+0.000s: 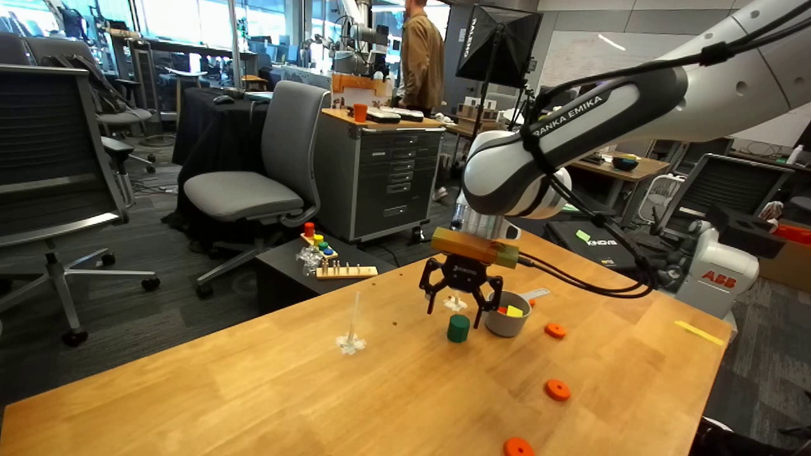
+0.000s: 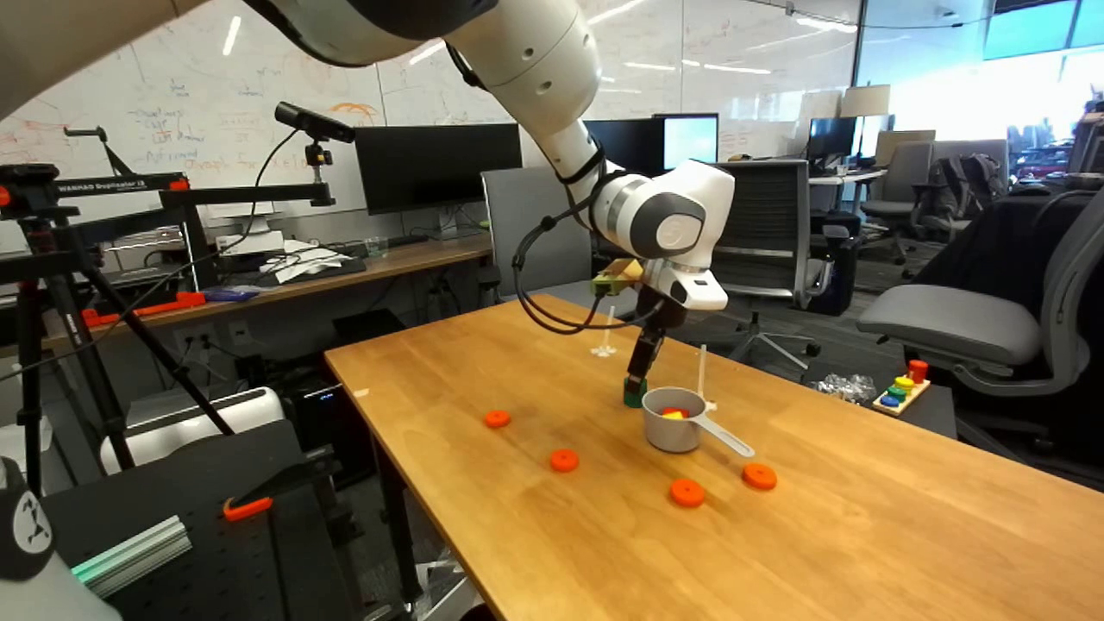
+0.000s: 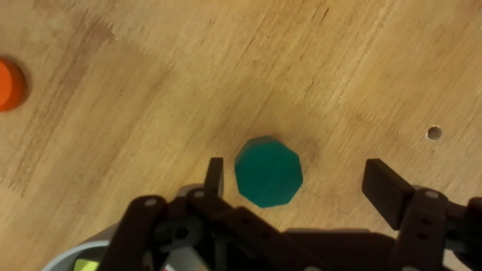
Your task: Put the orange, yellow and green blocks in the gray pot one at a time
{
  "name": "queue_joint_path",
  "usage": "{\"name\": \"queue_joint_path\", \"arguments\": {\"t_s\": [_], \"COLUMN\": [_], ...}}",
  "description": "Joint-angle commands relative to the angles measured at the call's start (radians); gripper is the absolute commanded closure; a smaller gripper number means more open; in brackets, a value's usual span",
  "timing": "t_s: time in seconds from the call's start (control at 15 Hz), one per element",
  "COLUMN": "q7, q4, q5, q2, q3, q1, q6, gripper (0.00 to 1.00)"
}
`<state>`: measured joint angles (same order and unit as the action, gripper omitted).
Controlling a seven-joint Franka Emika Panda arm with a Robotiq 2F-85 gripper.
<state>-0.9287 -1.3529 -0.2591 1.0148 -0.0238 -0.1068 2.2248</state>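
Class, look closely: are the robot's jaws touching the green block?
Apart. In the wrist view, tabletop shows between the green block and each of the open jaws.

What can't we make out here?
Both exterior views: undersides of the red-orange block and yellow block, hidden by the gray pot.
Wrist view: gray pot, partly behind the claw, cropped by bottom edge.
Wrist view: orange disc, cropped by left edge.
In an exterior view: green block, partly behind the claw.
In an exterior view: whiteboard writing, mostly too faint.
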Motion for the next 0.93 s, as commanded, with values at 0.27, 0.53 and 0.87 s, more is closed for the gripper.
{"name": "queue_joint_path", "arguments": {"t_s": [0.27, 0.53, 0.87], "q7": [0.022, 0.015, -0.008], "q4": [0.013, 0.002, -0.036], "q5": [-0.007, 0.000, 0.022], "q2": [0.004, -0.015, -0.087], "q3": [0.003, 0.012, 0.032], "q1": [0.004, -0.002, -0.028], "q6": [-0.013, -0.009, 0.009], "gripper": [0.67, 0.80, 0.80]}}
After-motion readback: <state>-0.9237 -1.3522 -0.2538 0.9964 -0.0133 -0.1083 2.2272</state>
